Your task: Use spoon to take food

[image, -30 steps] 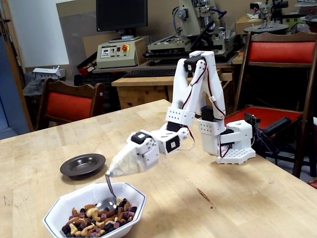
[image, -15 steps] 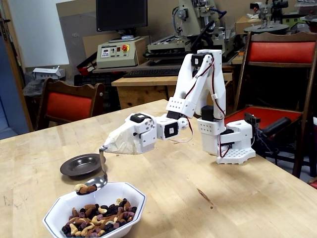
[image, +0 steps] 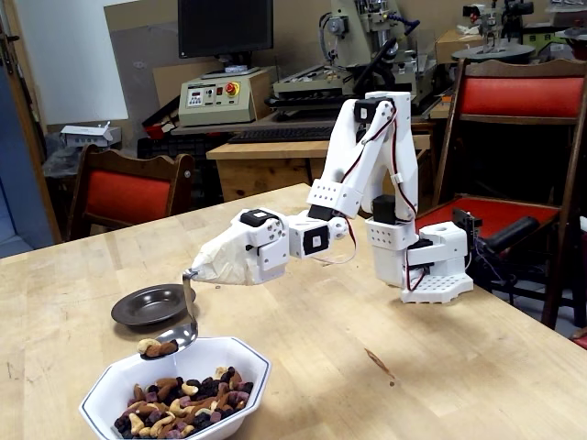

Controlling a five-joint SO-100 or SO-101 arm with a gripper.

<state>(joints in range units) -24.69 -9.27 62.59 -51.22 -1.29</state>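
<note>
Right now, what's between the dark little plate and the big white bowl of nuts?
In the fixed view, the spoon hangs there, its bowl holding a few pieces of food, above the gap between the dark plate and the white bowl.

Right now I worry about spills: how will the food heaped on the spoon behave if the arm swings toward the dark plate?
The food is loose nuts and bits heaped on the shallow spoon, so pieces would probably roll off in a jerk. It looks light. The bent handle may wobble.
</note>
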